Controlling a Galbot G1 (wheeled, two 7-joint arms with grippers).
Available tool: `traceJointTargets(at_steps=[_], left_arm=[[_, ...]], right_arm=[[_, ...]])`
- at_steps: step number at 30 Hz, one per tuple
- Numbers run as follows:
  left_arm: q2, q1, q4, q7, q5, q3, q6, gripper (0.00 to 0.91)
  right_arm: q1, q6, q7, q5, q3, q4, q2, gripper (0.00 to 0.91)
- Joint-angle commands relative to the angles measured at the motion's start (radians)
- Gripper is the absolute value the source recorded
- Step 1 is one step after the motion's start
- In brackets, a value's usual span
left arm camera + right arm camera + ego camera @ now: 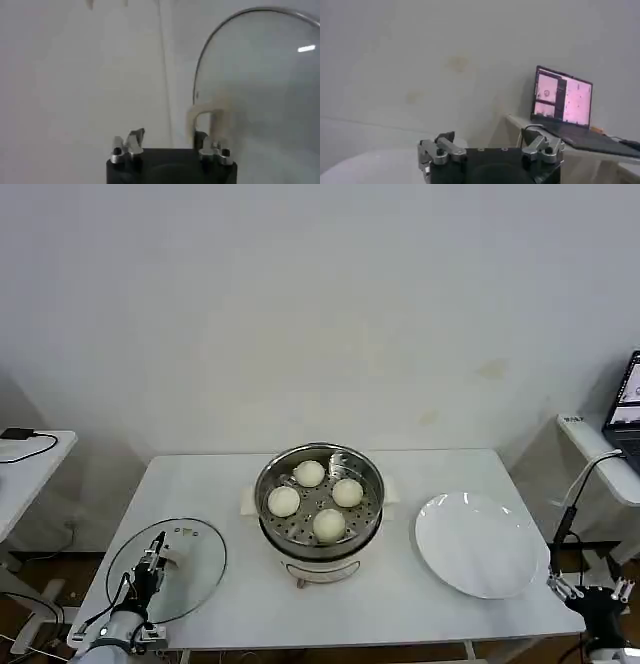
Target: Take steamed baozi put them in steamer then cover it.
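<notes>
In the middle of the head view, the steamer (pixel 320 514) stands uncovered on the white bench (pixel 400 594), and all four buns (pixel 329 524) lie on its perforated tray, close together but with gaps showing between them. To the right of the pot, a bare white plate (pixel 478 546) lies flat on the bench.

At the lower left of the frame the glass lid (pixel 190 569) lies on the bench, well apart from the pot, its pale handle (pixel 182 546) toward the upper part of the disc. The left tool (pixel 152 562) sits over the lid right at that handle. The left wrist view shows the handle (pixel 207 120) standing just past one finger (pixel 214 149) of the left tool (pixel 170 145), with the other finger (pixel 131 142) off to the side, so the tool is spread wide and grips nothing (the handle looks to be outside the gap, beside one fingertip).

The right tool (pixel 590 589) hangs at the lower right corner of the head view, off the bench edge and away from the plate. In the right wrist view its fingers (pixel 440 150) stand apart around nothing, with a laptop (pixel 563 100) on a side table beyond.
</notes>
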Motion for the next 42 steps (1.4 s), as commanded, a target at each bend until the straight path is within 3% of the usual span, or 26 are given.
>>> traceJointTargets(at_steps=[1, 12, 20, 29, 35, 38, 42], left_arm=[[-0.011, 0.003, -0.02, -0.046, 0.006, -0.011, -0.017, 0.0], [-0.044, 0.056, -0.141, -0.116, -0.045, -0.052, -0.007, 0.0], [-0.016, 0.064, -0.366, 0.012, -0.189, -0.048, 0.233, 0.0], [0.024, -0.055, -0.525, 0.177, -0.305, 0.015, 0.532, 0.0], [0.078, -0.155, -0.556, 0.263, -0.276, 0.085, 0.638, 0.0], [0.136, -0.235, -0.521, 0.269, -0.288, 0.168, 0.693, 0.0], [0.153, -0.37, -0.458, 0.271, -0.295, 0.315, 0.754, 0.0]], right_arm=[[0.002, 0.005, 0.001, -0.007, -0.001, -0.004, 0.0, 0.907], [0.002, 0.022, 0.004, -0.033, -0.018, -0.002, 0.003, 0.907], [0.002, 0.032, -0.014, -0.073, -0.036, -0.003, 0.009, 0.907], [0.008, 0.015, -0.018, -0.101, -0.082, 0.014, 0.021, 0.907], [0.015, -0.017, 0.002, -0.167, -0.142, 0.028, 0.063, 0.907], [0.02, -0.038, 0.023, -0.212, -0.164, 0.036, 0.087, 0.907], [0.028, -0.061, 0.051, -0.227, -0.182, 0.027, 0.093, 0.907]])
